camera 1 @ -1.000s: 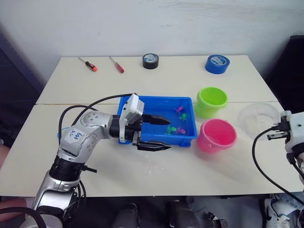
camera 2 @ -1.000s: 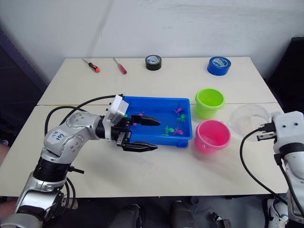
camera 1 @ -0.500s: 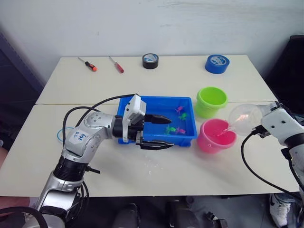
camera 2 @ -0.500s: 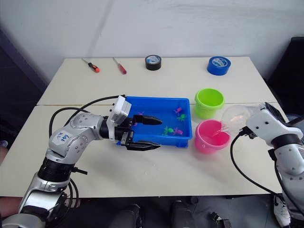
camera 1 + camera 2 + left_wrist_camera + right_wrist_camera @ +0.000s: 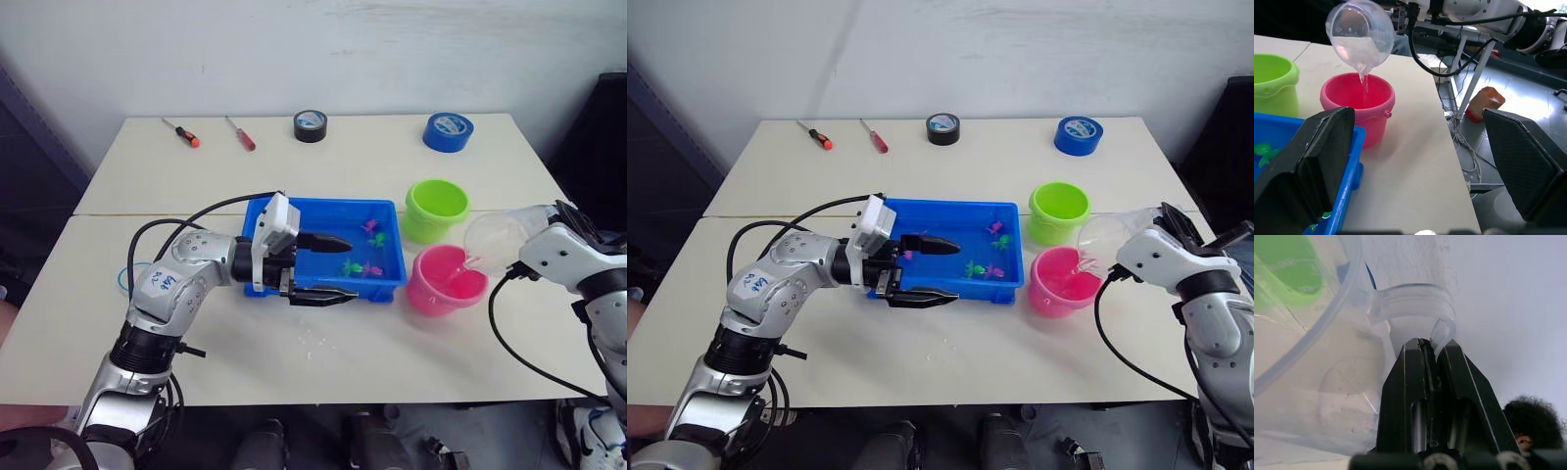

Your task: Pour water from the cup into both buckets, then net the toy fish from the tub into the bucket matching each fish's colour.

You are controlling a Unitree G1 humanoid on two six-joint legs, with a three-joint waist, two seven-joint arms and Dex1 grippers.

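The clear cup is tipped over the pink bucket, and a thin stream of water runs from its lip into that bucket. My right gripper is shut on the cup's small clear handle. The lime green bucket stands just behind the pink one. Several pink and green toy fish lie at the right end of the blue tub. My left gripper is open, with one finger over the tub and the other outside its front wall. The net's light blue hoop peeks out beside my left forearm.
Two screwdrivers, a black tape roll and a blue tape roll lie along the table's far edge. The table's right edge runs close past the buckets, where my right arm reaches in.
My right arm has carried the cup from upright at the table's right edge to over the pink bucket and tipped it. Water now pours. The left arm has hardly moved.
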